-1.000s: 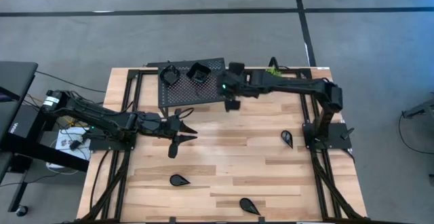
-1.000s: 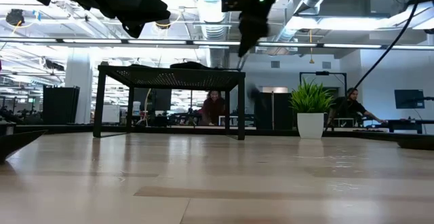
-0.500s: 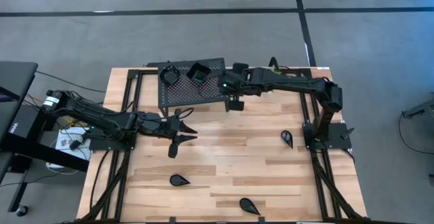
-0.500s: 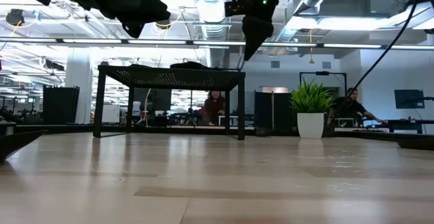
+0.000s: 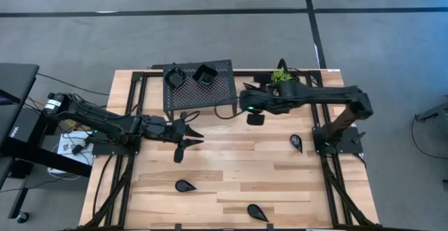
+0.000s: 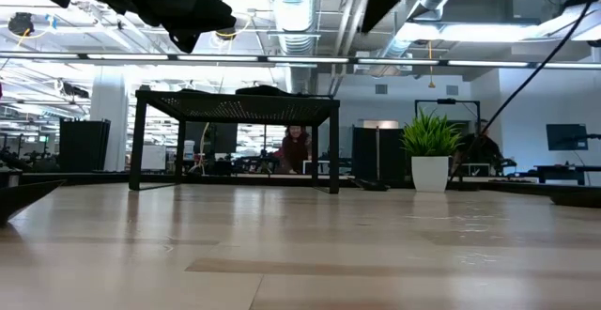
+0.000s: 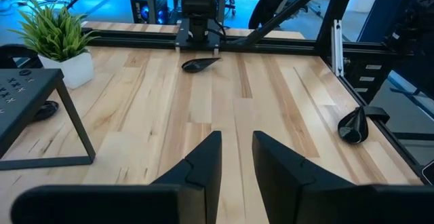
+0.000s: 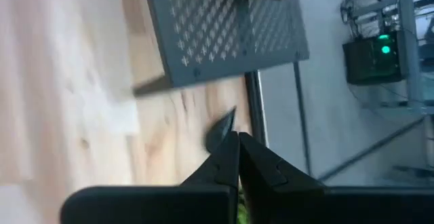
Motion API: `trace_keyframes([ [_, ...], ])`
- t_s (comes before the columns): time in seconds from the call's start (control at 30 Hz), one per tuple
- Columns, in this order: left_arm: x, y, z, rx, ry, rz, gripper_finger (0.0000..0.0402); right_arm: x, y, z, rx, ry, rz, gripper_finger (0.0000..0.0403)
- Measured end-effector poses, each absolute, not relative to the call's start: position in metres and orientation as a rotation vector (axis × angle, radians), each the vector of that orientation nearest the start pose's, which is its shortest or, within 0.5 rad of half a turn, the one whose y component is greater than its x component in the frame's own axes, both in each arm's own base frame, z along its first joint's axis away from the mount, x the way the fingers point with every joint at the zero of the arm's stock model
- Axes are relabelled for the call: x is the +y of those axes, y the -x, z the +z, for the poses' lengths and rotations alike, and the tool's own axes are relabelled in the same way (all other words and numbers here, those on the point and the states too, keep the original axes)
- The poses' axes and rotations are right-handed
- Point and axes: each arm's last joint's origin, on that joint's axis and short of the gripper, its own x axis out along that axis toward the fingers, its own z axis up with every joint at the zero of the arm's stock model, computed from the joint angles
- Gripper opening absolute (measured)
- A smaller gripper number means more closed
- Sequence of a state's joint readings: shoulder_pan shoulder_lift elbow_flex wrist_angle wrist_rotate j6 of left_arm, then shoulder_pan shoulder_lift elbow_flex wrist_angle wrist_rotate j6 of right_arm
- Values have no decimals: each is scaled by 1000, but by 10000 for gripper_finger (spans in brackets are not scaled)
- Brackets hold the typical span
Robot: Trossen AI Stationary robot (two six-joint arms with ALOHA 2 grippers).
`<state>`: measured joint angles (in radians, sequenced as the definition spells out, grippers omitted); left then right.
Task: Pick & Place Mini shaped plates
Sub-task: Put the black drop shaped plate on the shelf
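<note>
Two mini shaped plates, a roundish one (image 5: 173, 75) and a square one (image 5: 205, 75), lie on top of the black perforated stand (image 5: 210, 94). Teardrop plates lie on the wood at the right (image 5: 296, 143), front left (image 5: 184, 185) and front middle (image 5: 257, 211). My right gripper (image 5: 255, 119) hovers just off the stand's right front corner, shut and empty; its wrist view shows the fingers (image 8: 227, 157) pressed together, with a dark teardrop plate (image 8: 220, 132) on the table beyond. My left gripper (image 5: 186, 137) hangs open in front of the stand, holding nothing.
A small green potted plant (image 5: 281, 75) stands at the back right beside the stand. Black frame rails (image 5: 133, 98) run along both table sides. People sit in the room behind (image 6: 296, 148). Bare wood lies between the teardrop plates.
The right arm swung away from the stand's right edge, to the right and toward the table's front, and its fingers closed fully. The left arm stayed still.
</note>
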<state>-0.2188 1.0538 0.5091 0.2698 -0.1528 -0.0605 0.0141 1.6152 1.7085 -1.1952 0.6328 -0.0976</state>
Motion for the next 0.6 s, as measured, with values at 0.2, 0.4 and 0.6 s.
trace_keyframes([
  [0.2,-44,-219,231,271,9,-58,85,0,-276,367,1002,313,-522,1],
  [0.4,-44,-219,231,271,7,-58,85,15,-258,309,975,153,-561,2],
  [0.6,-39,-220,232,263,10,-37,85,29,-259,242,882,71,-548,3],
])
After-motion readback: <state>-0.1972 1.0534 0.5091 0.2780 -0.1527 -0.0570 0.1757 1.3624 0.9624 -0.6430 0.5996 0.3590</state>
